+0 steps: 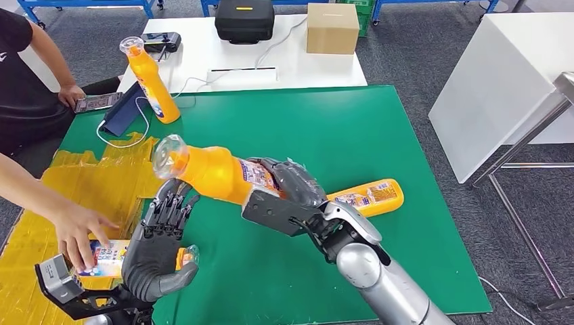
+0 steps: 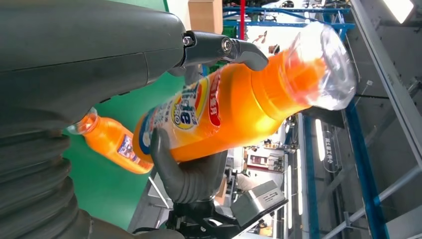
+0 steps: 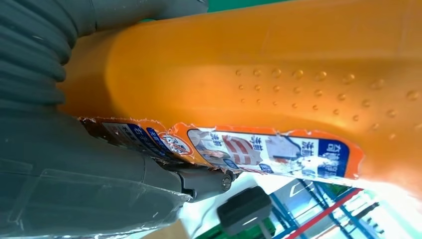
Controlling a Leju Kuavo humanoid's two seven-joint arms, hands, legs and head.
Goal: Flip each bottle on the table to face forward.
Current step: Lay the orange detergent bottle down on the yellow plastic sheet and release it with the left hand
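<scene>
Here, at about eight o'clock on the green mat [image 1: 304, 122], a person's hand [image 1: 78, 233] rests on the base end of the low bottle [image 1: 108, 261]. This bottle lies crosswise beneath the left hand [image 1: 159, 254]. In the left wrist view that hand's thumb holds nothing while the dark fingers stand spread. At eleven o'clock the standing bottle [image 1: 152, 84] is upright on the mat's far left corner. Near the centre, the raised bottle [image 1: 213, 172] is held off the mat, with its clear cap pointing to nine o'clock and its label up. The right hand [image 1: 291, 193] is wrapped round its lower half. Just past that hand, towards three o'clock, the lying bottle [image 1: 369, 196] rests flat on the mat.
</scene>
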